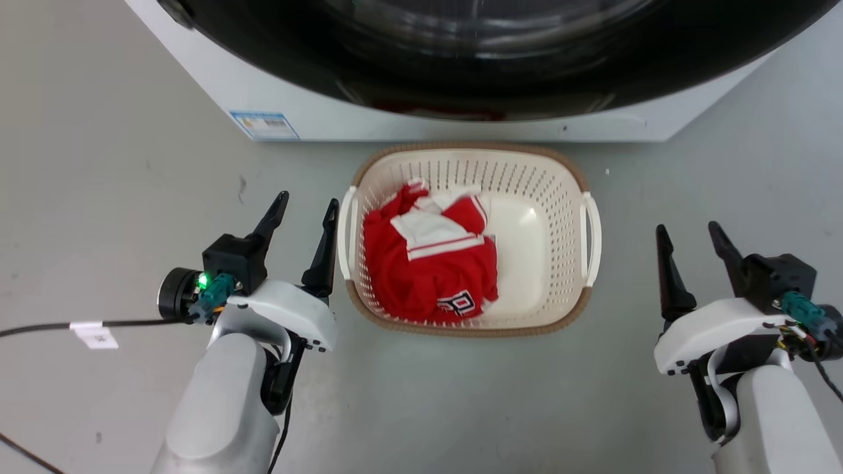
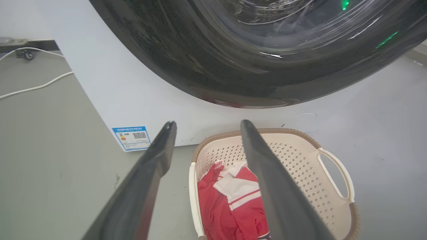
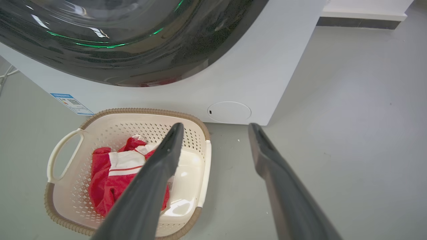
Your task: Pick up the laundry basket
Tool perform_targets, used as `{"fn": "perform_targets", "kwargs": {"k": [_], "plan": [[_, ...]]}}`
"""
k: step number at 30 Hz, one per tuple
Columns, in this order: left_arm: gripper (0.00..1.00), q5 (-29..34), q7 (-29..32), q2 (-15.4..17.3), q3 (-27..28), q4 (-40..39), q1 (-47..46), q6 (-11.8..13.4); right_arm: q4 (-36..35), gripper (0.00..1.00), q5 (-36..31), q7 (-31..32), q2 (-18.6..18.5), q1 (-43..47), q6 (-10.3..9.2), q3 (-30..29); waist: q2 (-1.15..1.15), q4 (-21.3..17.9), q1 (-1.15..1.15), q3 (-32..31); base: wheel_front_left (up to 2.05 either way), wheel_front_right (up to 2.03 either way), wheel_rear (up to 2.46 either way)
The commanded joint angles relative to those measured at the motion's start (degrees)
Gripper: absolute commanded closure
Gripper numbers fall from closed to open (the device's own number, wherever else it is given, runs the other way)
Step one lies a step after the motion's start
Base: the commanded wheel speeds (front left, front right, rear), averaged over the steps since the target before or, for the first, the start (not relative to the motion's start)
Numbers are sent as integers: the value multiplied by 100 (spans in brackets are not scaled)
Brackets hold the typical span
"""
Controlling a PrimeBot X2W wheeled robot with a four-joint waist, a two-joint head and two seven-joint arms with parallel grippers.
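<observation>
The laundry basket [image 1: 560,197] sits on the floor [image 1: 99,164], washing machine [image 1: 395,122] at its 12 o'clock. The left gripper [image 1: 308,199] at 9 o'clock and right gripper [image 1: 687,227] at 3 o'clock are open, holding nothing

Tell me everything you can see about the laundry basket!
The laundry basket is cream-white plastic with rows of little holes, a brown woven-look rim and a white handle on each short side. It sits upright on the grey floor, just in front of the washing machine. A crumpled red and white garment lies inside, toward its left. The open left hand is close beside the handle there; the open right hand is farther off. Neither holds it.
</observation>
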Motion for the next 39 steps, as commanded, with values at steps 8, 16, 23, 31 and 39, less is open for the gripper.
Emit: {"fn": "perform_targets", "kwargs": {"k": [8, 16, 23, 31, 39], "plan": [[0, -684, -14, 337, -622, 1257, -946, 4, 1641, 0, 186, -238, -4, -999, -2, 126, 0, -99, -1, 1097, 0, 0, 0], [0, -1478, 110, 580, -1436, 2058, -1887, 5, 3000, 0, 285, -374, -2, -2114, -2, 361, 0, -153, -1, 1634, 0, 0, 0], [0, -2161, 512, 879, -2114, 2301, -2546, 5, 3917, 0, 498, -343, -3, -3017, -2, 585, 0, -263, -1, 1941, 0, 0, 0], [0, -2956, 978, 1236, -2989, 2388, -3073, 4, 4948, 0, 935, -189, -1, -3880, -2, 1090, 0, -316, -1, 2187, 0, 0, 0], [0, -3538, 1313, 1424, -3694, 2558, -3402, 3, 5341, 0, 1524, -38, 0, -4252, -2, 1772, 0, -365, -1, 2438, 0, 0, 0]]}}
